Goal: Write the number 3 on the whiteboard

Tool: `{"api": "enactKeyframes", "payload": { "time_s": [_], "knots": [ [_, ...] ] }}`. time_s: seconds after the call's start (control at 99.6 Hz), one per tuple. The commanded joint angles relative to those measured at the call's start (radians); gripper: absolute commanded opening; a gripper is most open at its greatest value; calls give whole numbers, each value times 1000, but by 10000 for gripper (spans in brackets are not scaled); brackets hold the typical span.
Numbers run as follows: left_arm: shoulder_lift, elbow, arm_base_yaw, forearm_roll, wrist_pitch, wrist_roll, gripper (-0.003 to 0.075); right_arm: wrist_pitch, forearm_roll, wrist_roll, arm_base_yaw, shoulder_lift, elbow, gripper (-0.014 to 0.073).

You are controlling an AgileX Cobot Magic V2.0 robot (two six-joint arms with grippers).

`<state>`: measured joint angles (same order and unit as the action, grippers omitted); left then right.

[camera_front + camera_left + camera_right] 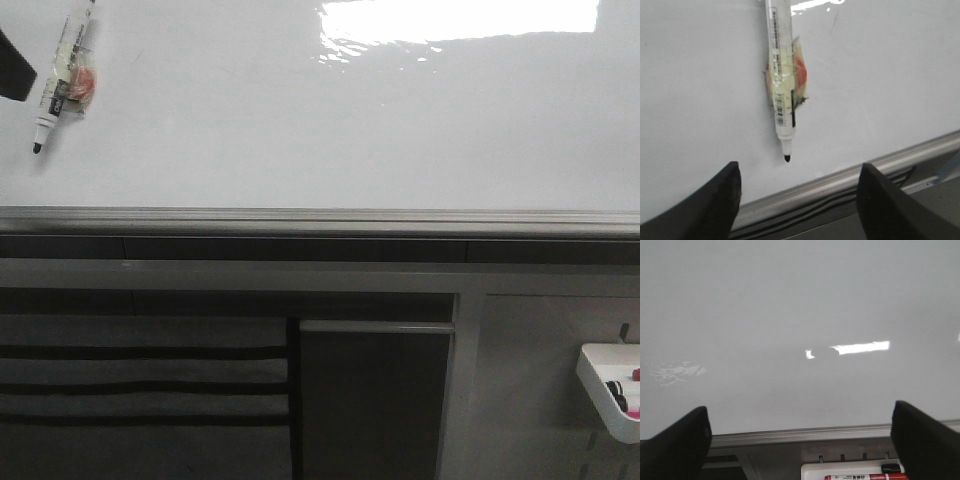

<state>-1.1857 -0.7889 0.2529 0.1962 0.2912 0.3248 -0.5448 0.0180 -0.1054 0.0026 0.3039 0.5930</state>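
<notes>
Setting: we seem to be in an office, classroom or lab room; we cannot tell which.
Main surface: a large glossy whiteboard (330, 120) fills the far wall, with a grey metal lower rim.
Lighting: we see a bright ceiling-light reflection (460, 20) at the board's top right.
Supplies: a small white tray of markers (608, 390) hangs at lower right.
Below: grey panels (375, 400).
</notes>
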Motion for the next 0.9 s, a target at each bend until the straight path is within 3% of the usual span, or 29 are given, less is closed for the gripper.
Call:
{"api": "enactKeyframes", "payload": {
  "time_s": [0.0, 0.552, 0.893],
  "knots": [
    [-41, -56, -3, 12, -124, -3, 440, 72, 0, 8, 0, 18, 35, 656],
    [-241, -103, -5, 17, -275, -3, 436, 72, 0, 8, 0, 18, 35, 656],
    [-266, -103, -5, 17, -317, -3, 260, 72, 0, 8, 0, 18, 35, 656]
  ]
}}
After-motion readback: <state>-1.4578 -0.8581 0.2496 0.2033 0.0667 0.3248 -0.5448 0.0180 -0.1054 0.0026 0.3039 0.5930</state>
